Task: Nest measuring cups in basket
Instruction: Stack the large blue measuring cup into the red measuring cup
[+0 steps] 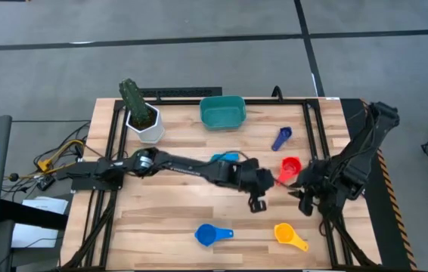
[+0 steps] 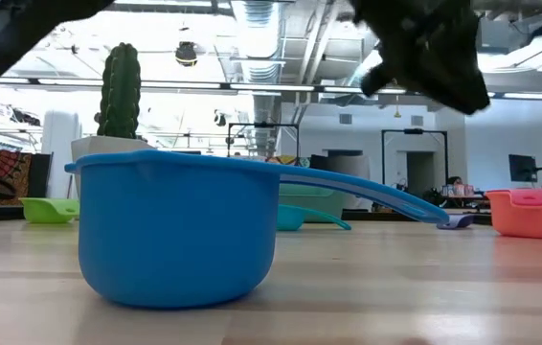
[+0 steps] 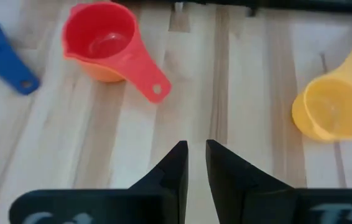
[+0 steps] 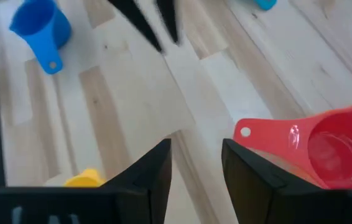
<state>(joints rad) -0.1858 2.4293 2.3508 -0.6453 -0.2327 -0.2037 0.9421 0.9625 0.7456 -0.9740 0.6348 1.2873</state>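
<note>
The red cup (image 1: 290, 168) stands upright on the table between my two grippers, its handle (image 4: 269, 138) toward the near edge. My left gripper (image 1: 258, 198) hovers just left of it, fingers (image 3: 196, 155) a narrow gap apart. My right gripper (image 1: 302, 195) hovers just right of and nearer than the cup, open (image 4: 196, 163), with the cup's handle beside one finger. A dark blue cup (image 1: 281, 138) lies behind the red one. The light blue cup (image 1: 212, 235) and the yellow cup (image 1: 289, 236) sit near the table's near edge. The teal basket (image 1: 222, 112) stands at the far edge.
A white pot with a cactus (image 1: 142, 117) stands at the far left. A cyan cup (image 1: 225, 157) shows partly under my left arm. A green cup (image 2: 46, 209) appears in the low view at the left. Bare wood lies between the grippers and the near cups.
</note>
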